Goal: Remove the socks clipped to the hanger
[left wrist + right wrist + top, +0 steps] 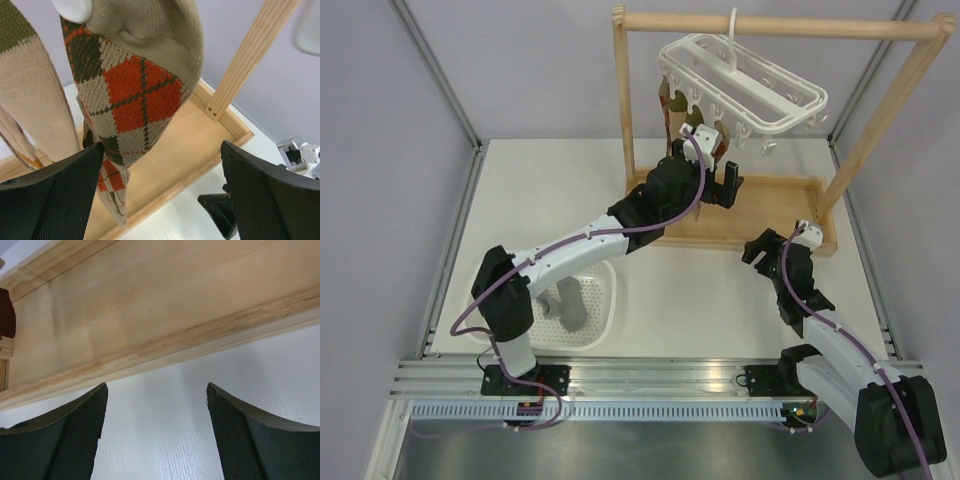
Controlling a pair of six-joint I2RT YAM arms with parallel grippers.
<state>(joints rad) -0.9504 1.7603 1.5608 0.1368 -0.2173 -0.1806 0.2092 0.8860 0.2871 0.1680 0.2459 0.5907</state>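
Left gripper (pixel 160 195) wide open just under a red, olive and cream argyle fabric sock (pixel 135 100), hanging tip close beside the left jaw, top clipped to the white plastic rectangular hanger (pixel 740 75). Left arm stretched forward over the light wooden tray (pixel 770 212), with open space between sock and wooden upright post (pixel 245 60). Right gripper (pixel 157 435) open too, low over the white table (pixel 165 390) beside the tray's edge.

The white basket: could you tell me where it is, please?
In the top view, the basket sits near-left on the table, under the left arm, near its base.
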